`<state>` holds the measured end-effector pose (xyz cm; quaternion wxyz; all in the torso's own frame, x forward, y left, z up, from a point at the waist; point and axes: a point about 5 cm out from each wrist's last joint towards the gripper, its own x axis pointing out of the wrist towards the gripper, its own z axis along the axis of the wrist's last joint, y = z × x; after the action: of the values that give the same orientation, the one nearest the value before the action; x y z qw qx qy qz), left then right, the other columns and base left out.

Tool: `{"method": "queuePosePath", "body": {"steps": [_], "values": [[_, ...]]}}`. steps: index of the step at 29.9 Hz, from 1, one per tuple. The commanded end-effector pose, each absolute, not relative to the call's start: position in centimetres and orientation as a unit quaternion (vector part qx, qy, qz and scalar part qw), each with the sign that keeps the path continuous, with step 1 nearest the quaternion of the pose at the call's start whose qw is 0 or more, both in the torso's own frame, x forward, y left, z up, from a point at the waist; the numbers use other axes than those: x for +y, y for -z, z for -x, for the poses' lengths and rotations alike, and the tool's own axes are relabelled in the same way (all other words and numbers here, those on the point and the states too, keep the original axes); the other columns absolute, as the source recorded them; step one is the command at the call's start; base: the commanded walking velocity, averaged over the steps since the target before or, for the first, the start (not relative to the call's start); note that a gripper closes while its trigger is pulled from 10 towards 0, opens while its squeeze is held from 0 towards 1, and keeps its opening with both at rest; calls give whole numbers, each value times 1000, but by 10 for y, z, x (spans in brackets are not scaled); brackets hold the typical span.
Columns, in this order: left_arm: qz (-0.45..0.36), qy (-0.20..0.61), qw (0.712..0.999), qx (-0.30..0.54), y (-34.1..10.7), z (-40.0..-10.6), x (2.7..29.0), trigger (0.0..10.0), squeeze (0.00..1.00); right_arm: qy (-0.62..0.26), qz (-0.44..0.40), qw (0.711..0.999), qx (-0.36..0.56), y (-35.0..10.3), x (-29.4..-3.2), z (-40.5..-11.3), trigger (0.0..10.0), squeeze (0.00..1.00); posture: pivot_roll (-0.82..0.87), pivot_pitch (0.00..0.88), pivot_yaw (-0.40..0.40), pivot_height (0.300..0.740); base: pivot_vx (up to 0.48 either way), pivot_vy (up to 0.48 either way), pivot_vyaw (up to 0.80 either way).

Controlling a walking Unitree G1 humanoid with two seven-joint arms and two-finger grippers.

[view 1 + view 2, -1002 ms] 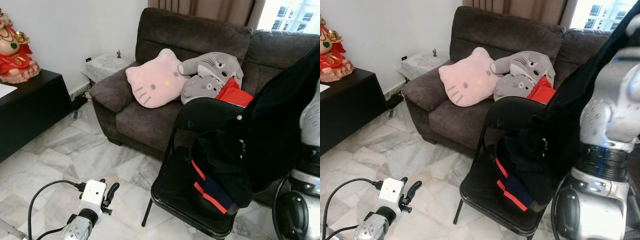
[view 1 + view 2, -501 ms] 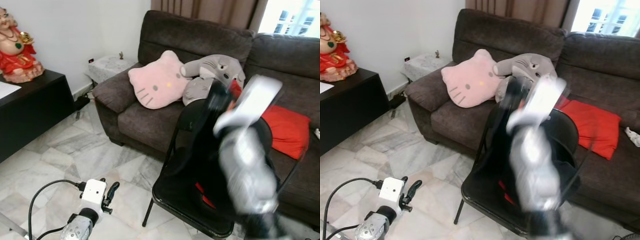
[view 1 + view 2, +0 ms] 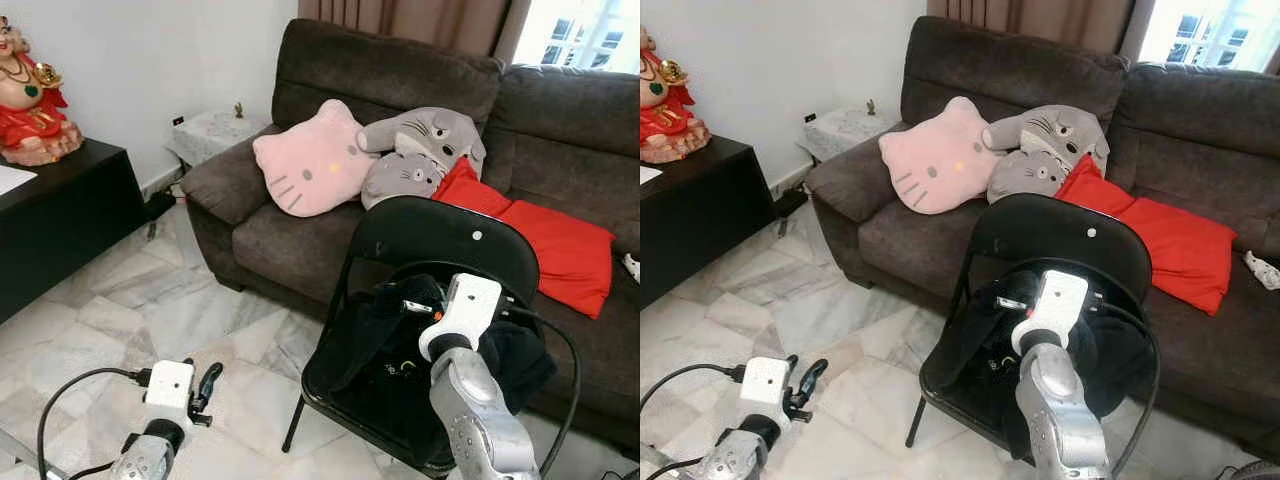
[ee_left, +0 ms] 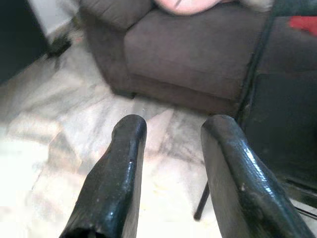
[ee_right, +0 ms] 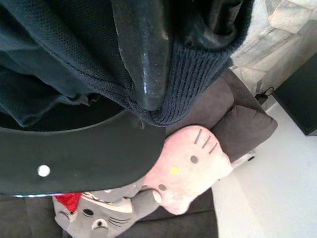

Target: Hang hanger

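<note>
A dark navy garment (image 3: pixel 375 350) with a ribbed hem lies bunched on the seat of a black folding chair (image 3: pixel 440 235). Low over the seat, in front of the backrest, my right gripper (image 3: pixel 405 303) is shut on a fold of this garment. In the right wrist view, the black fingers (image 5: pixel 143 54) pinch the ribbed hem (image 5: pixel 193 79) just above the chair's backrest (image 5: pixel 74 158). I cannot make out a hanger. My left gripper (image 3: pixel 205 385) hangs low over the marble floor, left of the chair. It is open, and nothing is between its fingers (image 4: pixel 124 163).
A brown sofa (image 3: pixel 400 75) behind the chair carries a pink cat pillow (image 3: pixel 310 160), two grey plush toys (image 3: pixel 425 140) and a red cushion (image 3: pixel 545 235). A black cabinet (image 3: pixel 60 215) with a red figurine (image 3: pixel 30 95) stands on the left. Marble floor (image 3: pixel 150 310) lies between them.
My right arm has swung down from high on the right, bringing the dark garment onto the chair seat, which uncovers the red cushion. The left gripper is still at the same height.
</note>
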<state>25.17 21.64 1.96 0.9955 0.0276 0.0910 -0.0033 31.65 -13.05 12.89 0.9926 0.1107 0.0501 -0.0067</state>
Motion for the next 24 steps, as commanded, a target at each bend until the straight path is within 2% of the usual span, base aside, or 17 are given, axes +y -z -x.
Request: {"method": "queuePosePath", "body": {"steps": [1,4,7,8,10,14,18,24], "values": [[-6,-27,993,117,-11,-246,227,10000,0,-4,-98,994,43,-131,-126,-319,10000,0,39,0,-11,740,0,0,0],[9,-54,990,133,-5,-242,236,10000,0,-11,-97,995,36,-133,-123,-318,10000,0,42,0,-11,740,0,0,321],[0,-90,975,202,19,-219,258,10000,0,-23,-96,995,34,-133,-117,-318,10000,0,42,0,-11,740,0,0,800],[0,-90,975,202,19,-219,258,10000,0,-23,-96,995,34,-133,-117,-318,10000,0,42,0,-11,740,0,0,800],[0,-104,956,275,41,-193,264,10000,0,-24,-99,994,29,-136,-118,-319,10000,0,45,0,-14,740,0,0,800],[2,-116,941,317,54,-177,266,10000,0,-25,-98,994,28,-136,-118,-321,10000,0,45,0,-16,740,0,0,800],[15,-150,900,409,80,-131,266,10000,0,-30,-96,995,24,-139,-119,-323,10000,0,36,0,-23,740,0,0,800],[27,-159,890,427,87,-117,261,10000,0,-31,-92,995,22,-140,-122,-325,10000,0,35,0,-29,740,0,0,800]]}}
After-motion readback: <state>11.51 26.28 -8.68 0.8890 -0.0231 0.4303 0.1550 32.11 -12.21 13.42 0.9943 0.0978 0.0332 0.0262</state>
